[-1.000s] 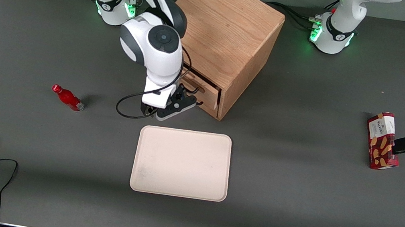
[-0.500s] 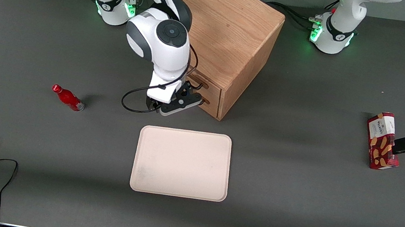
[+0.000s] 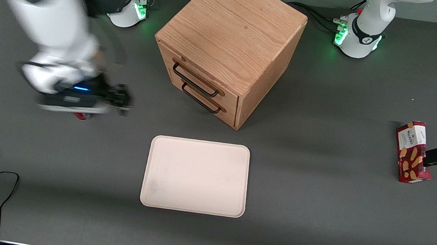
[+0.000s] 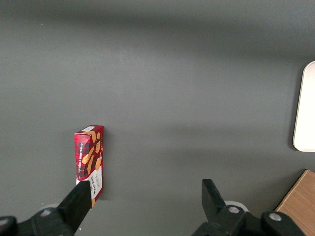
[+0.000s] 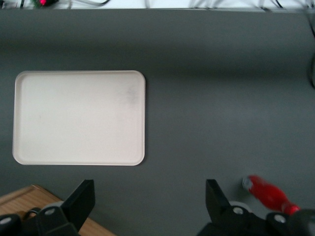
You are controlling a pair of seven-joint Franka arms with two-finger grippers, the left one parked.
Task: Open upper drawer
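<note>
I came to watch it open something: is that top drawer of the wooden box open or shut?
Shut: the upper drawer sits flush with the drawer below. The gripper, fingers spread wide, is off toward the working arm's end, holding nothing.

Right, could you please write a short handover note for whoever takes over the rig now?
Gripper: open and empty, above the table over the red bottle, toward the working arm's end, clear of the cabinet.
Upper drawer: looks shut, front about level with the lower drawer; handle free.
Tray: nearer the front camera than the cabinet.
Done: nothing visible.
Left: bring the gripper to the upper handle, grasp it, pull the drawer out.
</note>
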